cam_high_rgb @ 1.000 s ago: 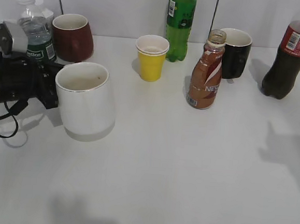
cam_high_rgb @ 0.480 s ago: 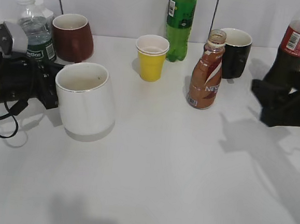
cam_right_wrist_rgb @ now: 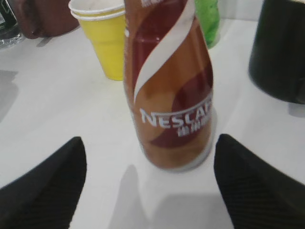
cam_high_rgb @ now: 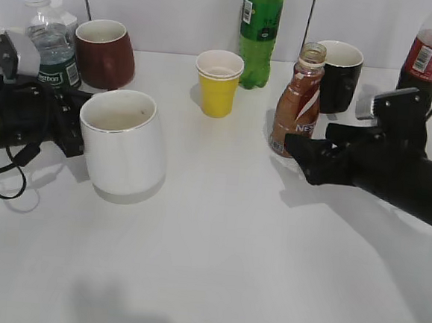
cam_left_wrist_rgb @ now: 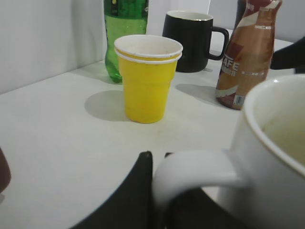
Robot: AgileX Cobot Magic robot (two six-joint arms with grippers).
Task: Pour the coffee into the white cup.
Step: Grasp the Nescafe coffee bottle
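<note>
**Open jaws closing in on an uncapped bottle**

From where I stand, the right gripper [cam_high_rgb: 301, 149] hovers low over the table with its jaws spread wide, the coffee bottle [cam_high_rgb: 296, 100] just ahead of the gap and not yet touched. The bottle stands upright, cap off, between the yellow paper cup [cam_high_rgb: 218, 82] and the black mug [cam_high_rgb: 337, 76]. Over on the left, the left gripper [cam_left_wrist_rgb: 159, 191] is clamped on the handle of the white cup [cam_high_rgb: 122, 141], holding it upright.

The danger I see is a fingertip clipping the tall, narrow bottle off-centre. That would tip it and spill coffee. The black mug sits close behind, leaving little room for the far finger
</note>
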